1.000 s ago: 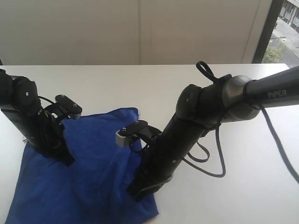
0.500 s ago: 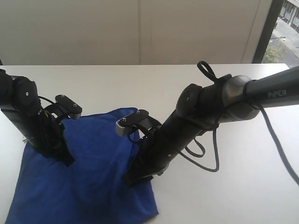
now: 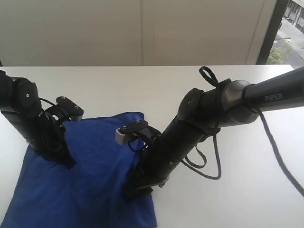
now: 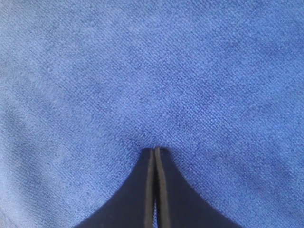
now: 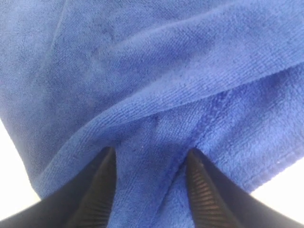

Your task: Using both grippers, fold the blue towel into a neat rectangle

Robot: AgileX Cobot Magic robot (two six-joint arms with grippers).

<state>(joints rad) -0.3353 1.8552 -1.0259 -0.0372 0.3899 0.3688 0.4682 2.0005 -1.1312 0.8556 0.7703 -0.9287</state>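
Note:
The blue towel (image 3: 97, 161) lies partly folded on the white table, its layers loose and creased near the front right edge. My left gripper (image 3: 69, 162) points down onto the towel's left part. In the left wrist view that gripper (image 4: 155, 151) is shut, its tips pressing on flat towel (image 4: 152, 71) with no cloth between them. My right gripper (image 3: 136, 192) is low over the towel's front right edge. The right wrist view shows it (image 5: 151, 156) open, with a folded hem of the towel (image 5: 142, 71) lying between the spread jaws.
The white table (image 3: 237, 190) stretches out to the right of the towel and behind it. A black cable loop (image 3: 209, 164) hangs under the right arm. A pale wall stands behind, with a window strip at the far right.
My right gripper's jaws have spread apart, and that arm has slid down and left along the towel's front right part. The left arm has stayed still.

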